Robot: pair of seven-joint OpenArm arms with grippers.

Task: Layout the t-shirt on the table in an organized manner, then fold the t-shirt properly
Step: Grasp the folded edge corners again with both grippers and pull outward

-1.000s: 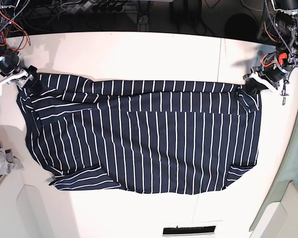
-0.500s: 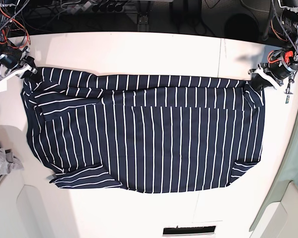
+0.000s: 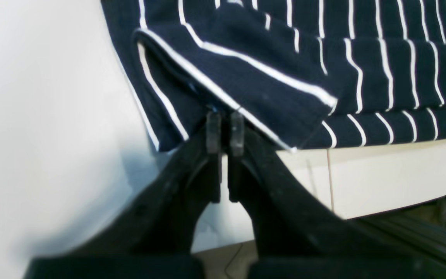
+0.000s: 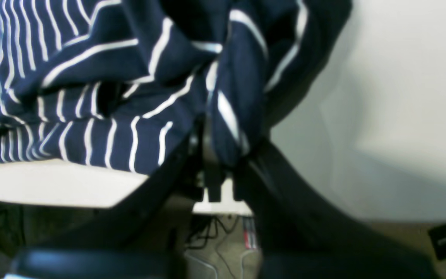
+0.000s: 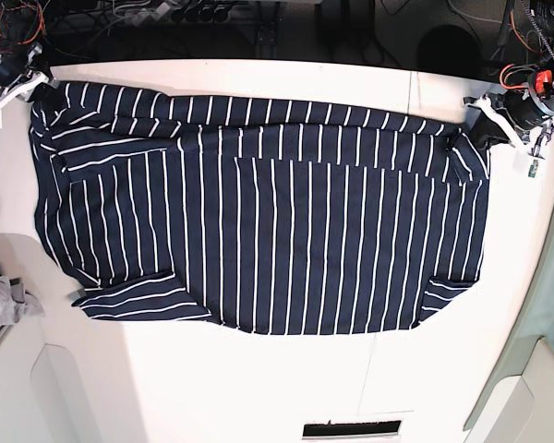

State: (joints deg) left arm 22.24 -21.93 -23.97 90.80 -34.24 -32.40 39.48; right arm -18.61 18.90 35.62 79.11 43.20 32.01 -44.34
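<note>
Stretching dark navy white-striped fabric t-shirt flat across white smooth tabletop | left fingers clenched on shirt's far corner | right fingers pinching opposite far corner | handling: light, limp, creases easily; grip hems, both corners.

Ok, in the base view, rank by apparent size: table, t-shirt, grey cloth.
1. table
2. t-shirt
3. grey cloth, cut off by the frame edge, so its full size is unsure.
</note>
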